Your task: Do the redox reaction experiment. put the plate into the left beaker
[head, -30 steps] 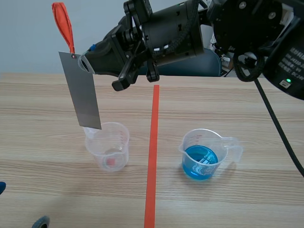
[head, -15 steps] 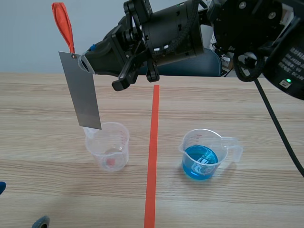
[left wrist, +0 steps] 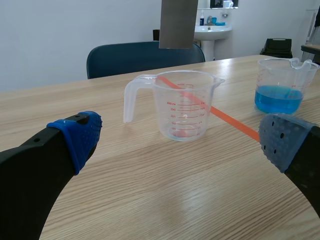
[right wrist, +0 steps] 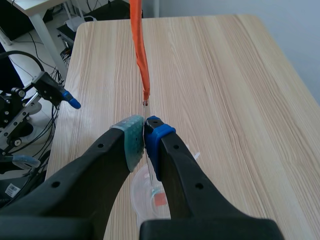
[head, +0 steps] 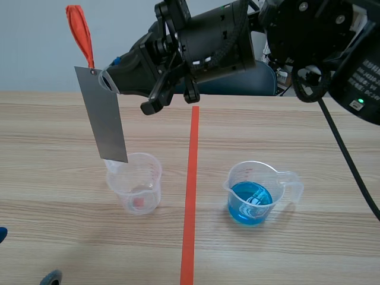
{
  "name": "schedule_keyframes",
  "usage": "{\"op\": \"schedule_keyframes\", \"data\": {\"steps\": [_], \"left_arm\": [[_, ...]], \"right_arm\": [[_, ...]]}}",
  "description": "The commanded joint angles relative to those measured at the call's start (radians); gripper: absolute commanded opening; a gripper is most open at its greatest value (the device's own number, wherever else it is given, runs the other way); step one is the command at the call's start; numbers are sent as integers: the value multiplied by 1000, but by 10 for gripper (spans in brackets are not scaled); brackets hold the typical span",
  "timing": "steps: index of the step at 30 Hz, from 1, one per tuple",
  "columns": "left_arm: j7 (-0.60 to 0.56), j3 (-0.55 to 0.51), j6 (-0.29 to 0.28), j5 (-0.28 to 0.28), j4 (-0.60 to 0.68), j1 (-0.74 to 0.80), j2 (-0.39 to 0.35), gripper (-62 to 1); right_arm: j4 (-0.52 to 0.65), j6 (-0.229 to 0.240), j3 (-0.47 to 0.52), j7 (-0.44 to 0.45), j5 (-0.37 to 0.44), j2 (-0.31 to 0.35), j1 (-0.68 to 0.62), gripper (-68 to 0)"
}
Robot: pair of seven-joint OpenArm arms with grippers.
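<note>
- Above the left beaker [head: 138, 184] the plate [head: 102, 114] hangs upright, its lower edge just over the rim.
- Clamped on its top is the right gripper [right wrist: 144, 142]; the left gripper [left wrist: 180, 141] gapes empty.

Black arms [head: 225, 41], blue dotted pads [left wrist: 77, 136]

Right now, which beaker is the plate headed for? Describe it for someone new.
Find the orange tape line running down the wooden table. The clear beaker stands on its left side, just below the hanging grey plate. Unlike its neighbour, it holds no blue liquid.
</note>
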Motion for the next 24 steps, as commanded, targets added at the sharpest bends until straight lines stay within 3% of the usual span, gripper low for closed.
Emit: {"op": "schedule_keyframes", "data": {"steps": [1,17,24], "left_arm": [[-43,-3,0,-6,14,0,0,14],[-43,-3,0,-6,14,0,0,14],[-43,-3,0,-6,14,0,0,14]], "right_arm": [[8,-4,8,-3,14,5,3,-669],[3,-4,8,-19,-23,3,-10,-669],[-88,-3,8,24,-36,-11,-11,-669]]}}
